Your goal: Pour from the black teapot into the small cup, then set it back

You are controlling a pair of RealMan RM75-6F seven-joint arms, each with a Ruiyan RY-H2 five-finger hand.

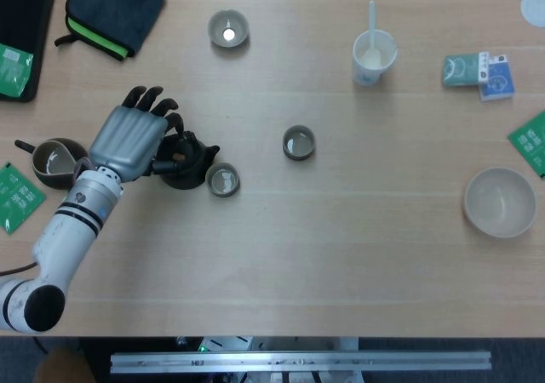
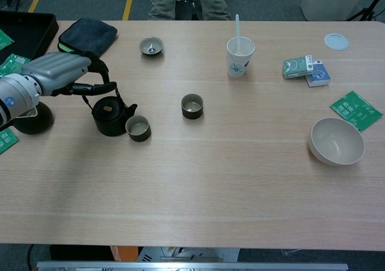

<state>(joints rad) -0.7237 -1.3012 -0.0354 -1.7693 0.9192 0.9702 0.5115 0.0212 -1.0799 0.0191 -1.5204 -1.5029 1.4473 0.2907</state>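
Note:
My left hand (image 1: 132, 140) (image 2: 60, 72) holds the black teapot (image 1: 186, 160) (image 2: 110, 115) by its wire handle. The pot is upright, beside the small dark cup (image 1: 222, 180) (image 2: 138, 128) just to its right. The spout tip sits just behind the cup. A second small cup (image 1: 298, 142) (image 2: 192, 106) stands further right, apart from both. My right hand is in neither view.
A dark pitcher (image 1: 53, 160) (image 2: 27, 117) sits left of my hand. A black pouch (image 1: 115, 8) lies at the far left, a small grey bowl (image 1: 228, 28) behind, a paper cup with a spoon (image 1: 374, 55), tea packets (image 1: 478, 72) and a large bowl (image 1: 499, 201) to the right.

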